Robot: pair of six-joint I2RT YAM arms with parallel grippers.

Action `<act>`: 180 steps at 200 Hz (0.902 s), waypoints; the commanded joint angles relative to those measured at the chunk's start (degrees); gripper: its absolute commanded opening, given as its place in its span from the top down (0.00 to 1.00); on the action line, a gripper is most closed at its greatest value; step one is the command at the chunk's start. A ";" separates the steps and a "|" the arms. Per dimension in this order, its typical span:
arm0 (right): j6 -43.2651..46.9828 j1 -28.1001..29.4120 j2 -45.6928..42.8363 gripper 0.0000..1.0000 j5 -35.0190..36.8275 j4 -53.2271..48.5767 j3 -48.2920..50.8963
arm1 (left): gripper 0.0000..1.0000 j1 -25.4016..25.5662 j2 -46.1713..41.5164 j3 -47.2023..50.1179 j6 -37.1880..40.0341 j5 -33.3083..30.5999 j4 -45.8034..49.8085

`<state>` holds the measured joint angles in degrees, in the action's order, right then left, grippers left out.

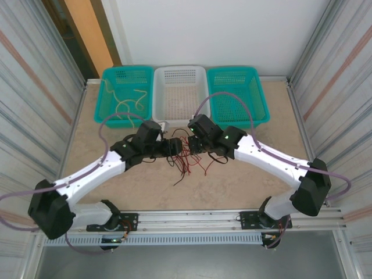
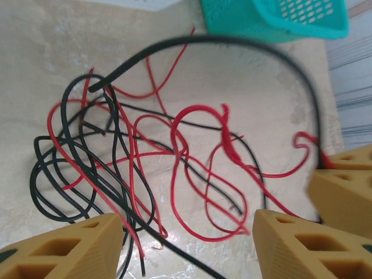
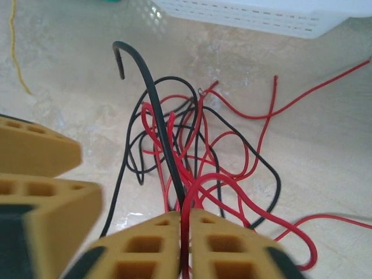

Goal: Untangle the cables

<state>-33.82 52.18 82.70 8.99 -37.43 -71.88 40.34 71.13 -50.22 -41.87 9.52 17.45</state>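
Top view: the cables (image 1: 187, 158) are lying tangled at centre. Left wrist: the left gripper (image 2: 186, 238) is gaping open over the heap. Right wrist: the right gripper (image 3: 186, 239) is pinching a red strand (image 3: 186, 206) at six o'clock; I'd be lifting slowly, watching for snags

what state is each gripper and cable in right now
left gripper: open, over red cable
right gripper: shut on red cable
red cable: tangled with black cable on table
black cable: tangled with the red
yellow cable: curled in left basket, apart from the others
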 commanded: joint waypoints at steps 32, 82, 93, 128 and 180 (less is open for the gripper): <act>-3.15 -1.50 0.42 0.45 5.30 -9.06 1.54 | 0.45 0.18 0.16 -2.03 1.19 -3.76 4.09; -6.33 -5.73 1.53 0.54 -2.61 -7.62 9.16 | 0.42 -0.10 -8.25 -0.67 4.55 -9.41 12.49; -7.88 -6.23 3.25 0.55 -2.71 -7.23 10.91 | 0.42 -0.88 -9.27 0.29 4.98 -8.59 12.39; -10.40 -10.79 4.60 0.53 -4.83 -3.19 15.21 | 0.43 -2.34 -9.85 1.92 4.32 -5.97 10.39; -12.80 -16.82 8.10 0.57 -0.44 -2.85 15.38 | 0.44 -2.35 -11.50 2.58 4.16 -5.13 9.50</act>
<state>-43.92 39.13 88.58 5.26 -41.28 -56.36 38.20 61.45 -48.07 -38.59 3.99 27.22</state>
